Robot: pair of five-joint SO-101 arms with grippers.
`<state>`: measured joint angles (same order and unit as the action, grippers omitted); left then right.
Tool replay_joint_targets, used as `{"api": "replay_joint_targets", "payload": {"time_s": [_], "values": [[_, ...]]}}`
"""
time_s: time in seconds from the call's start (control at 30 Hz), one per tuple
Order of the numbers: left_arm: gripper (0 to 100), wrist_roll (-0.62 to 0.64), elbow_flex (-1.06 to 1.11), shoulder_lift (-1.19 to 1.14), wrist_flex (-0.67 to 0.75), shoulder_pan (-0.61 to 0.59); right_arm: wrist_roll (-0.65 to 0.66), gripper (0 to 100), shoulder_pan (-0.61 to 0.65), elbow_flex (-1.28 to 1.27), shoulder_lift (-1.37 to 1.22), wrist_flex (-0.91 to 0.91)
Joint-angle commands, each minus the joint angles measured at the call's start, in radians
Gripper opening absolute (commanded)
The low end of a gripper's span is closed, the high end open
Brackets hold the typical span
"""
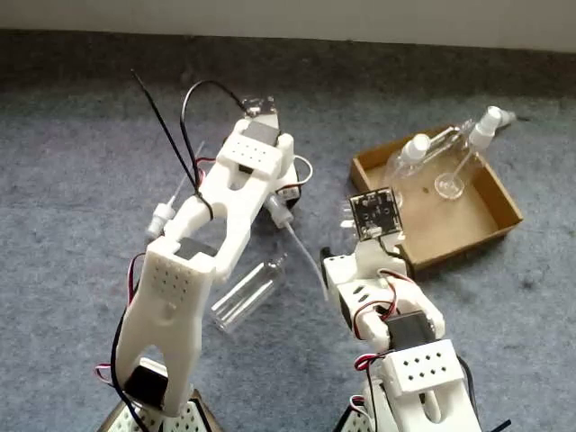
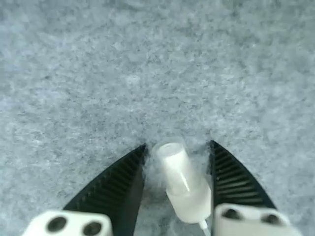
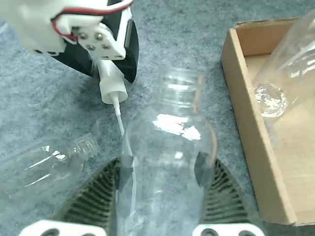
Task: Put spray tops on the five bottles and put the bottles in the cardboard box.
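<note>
The left jaws are open around the spray top (image 2: 179,182). Its thin tube lies on the carpet just left of the open bottle (image 3: 167,147) gripped in the right jaws.

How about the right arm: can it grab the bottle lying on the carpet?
Probably not yet. Its tool is full, holding an open bottle, though the lying bottle is close beside it.

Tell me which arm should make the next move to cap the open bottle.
Left. The left fingers are open around a spray top, tube lying on the carpet beside the open bottle that the right fingers hold.
</note>
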<state>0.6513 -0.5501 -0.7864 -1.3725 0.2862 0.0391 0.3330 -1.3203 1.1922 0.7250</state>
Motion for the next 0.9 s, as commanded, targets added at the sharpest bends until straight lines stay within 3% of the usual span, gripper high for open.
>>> {"api": "replay_joint_targets", "payload": {"time_s": [0.0, 0.27, 0.43, 0.67, 0.87], "values": [[16, 0.009, -0.051, 0.008, -0.015, 0.019, -0.008, 7.4, -0.013, 0.01, 0.025, -0.021], [15, 0.008, -0.051, 0.007, -0.123, 0.048, -0.006, 7.4, -0.013, 0.01, 0.025, -0.021], [0, 0.003, -0.051, 0.004, -0.118, 0.045, -0.005, 7.4, -0.013, 0.01, 0.025, -0.021], [2, 0.0, -0.054, 0.01, -0.117, 0.041, -0.005, 7.4, -0.013, 0.01, 0.025, -0.022], [2, 0.0, -0.202, 0.068, -0.129, 0.039, -0.005, 7.4, -0.012, -0.007, 0.024, -0.105]]}}
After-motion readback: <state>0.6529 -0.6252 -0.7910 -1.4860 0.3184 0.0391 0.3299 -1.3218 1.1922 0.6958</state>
